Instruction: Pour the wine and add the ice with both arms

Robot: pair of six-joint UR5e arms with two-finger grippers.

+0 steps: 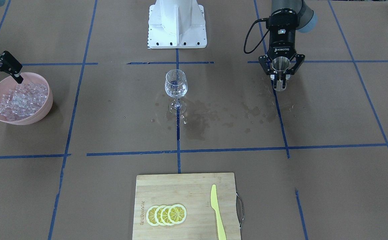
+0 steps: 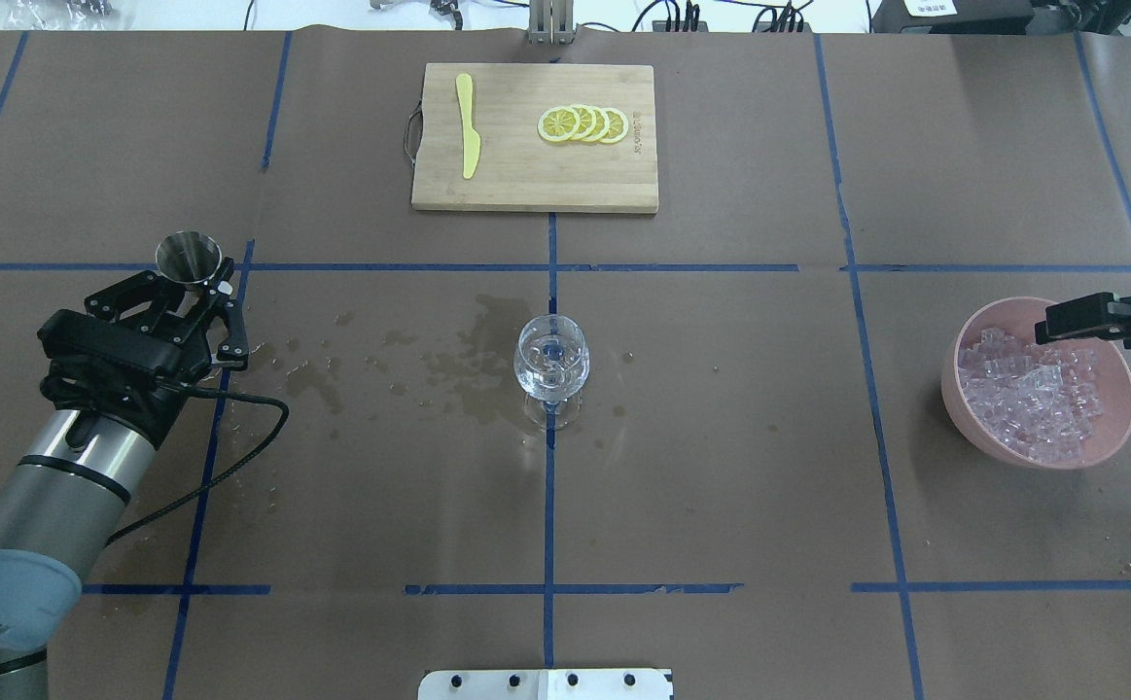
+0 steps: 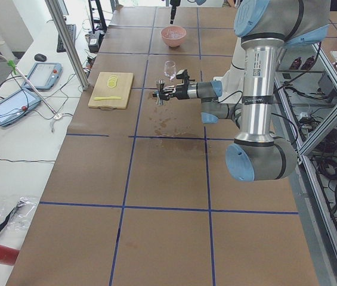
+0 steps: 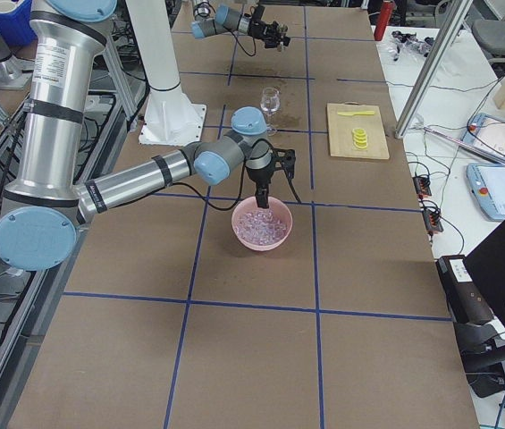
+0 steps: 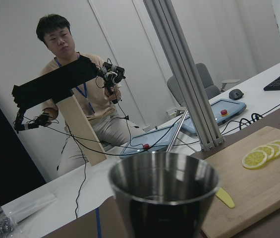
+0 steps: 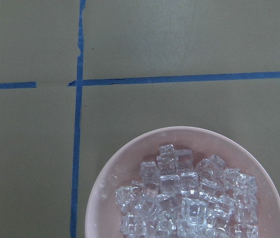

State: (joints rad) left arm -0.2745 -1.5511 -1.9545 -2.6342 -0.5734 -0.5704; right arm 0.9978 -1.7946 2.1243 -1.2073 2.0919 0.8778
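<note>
- The ice is heaped in the pink bowl, directly below the right claw.
- That claw's fingers are spread wide, one fingertip over the bowl's rim.
- The left claw grips a steel jigger, far from the bowl, beyond the wine glass.

At the centre of your bench stands the wine glass. On your side of it lies the cutting board, carrying the lemon slices and the knife. To the robot's right sits the bowl with the ice in it, and the right pincer is over its rim. To the robot's left, the left pincer grips the jigger.
</note>
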